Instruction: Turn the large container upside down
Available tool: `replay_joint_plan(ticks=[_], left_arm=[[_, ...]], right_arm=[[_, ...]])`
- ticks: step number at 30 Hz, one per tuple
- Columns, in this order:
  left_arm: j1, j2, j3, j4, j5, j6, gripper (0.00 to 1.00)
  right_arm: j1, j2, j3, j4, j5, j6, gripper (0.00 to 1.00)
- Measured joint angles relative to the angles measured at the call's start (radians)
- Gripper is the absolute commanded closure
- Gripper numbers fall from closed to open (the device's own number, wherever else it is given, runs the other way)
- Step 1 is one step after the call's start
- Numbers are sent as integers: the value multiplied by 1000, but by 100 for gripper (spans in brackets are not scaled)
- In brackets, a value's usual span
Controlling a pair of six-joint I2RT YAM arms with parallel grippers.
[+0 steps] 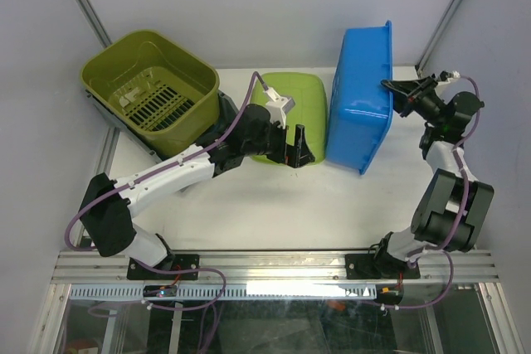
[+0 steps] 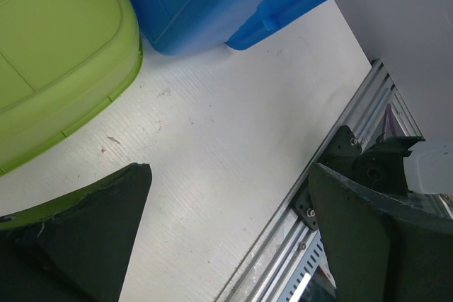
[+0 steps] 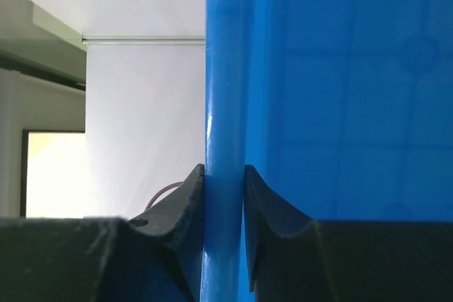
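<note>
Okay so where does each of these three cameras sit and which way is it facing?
Top external: fixed above and behind the arms, looking down on the table; both arms show whole, plus the blue container, green basket and upside-down green container.
Left wrist: on the left arm, looking down past the open left gripper at table, upside-down green container and blue container corner.
Right wrist: on the right arm, looking along the container's rim clamped in the right gripper.
Shared: the blue container shows in all three.
</note>
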Motion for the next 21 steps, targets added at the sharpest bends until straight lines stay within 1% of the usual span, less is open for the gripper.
replay_joint_plan(ticks=[2, 4, 6, 8, 10, 11, 12, 15, 21], left_arm=[[0, 0, 2, 0, 0, 0, 1], [0, 0, 3, -1, 0, 0, 1], [0, 0, 4, -3, 1, 0, 1], [0, 0, 5, -6, 1, 0, 1], [0, 0, 5, -7, 1, 0, 1], [0, 0, 6, -6, 1, 0, 1], [0, 0, 6, -7, 1, 0, 1], [0, 0, 6, -8, 2, 0, 1], [0, 0, 8, -13, 5, 0, 1]], right_arm=[[-22, -42, 0, -102, -6, -46, 100], [-43, -84, 9, -235, -8, -149, 100], [-57, -123, 53, -438, 0, -301, 99], [-60, -137, 105, -607, 22, -441, 96], [-60, -140, 150, -756, 53, -573, 94], [-61, -140, 168, -820, 68, -636, 95], [-67, -141, 186, -874, 84, -688, 99], [-85, -154, 210, -964, 108, -773, 100], [-83, -184, 209, -1007, 114, -808, 100]])
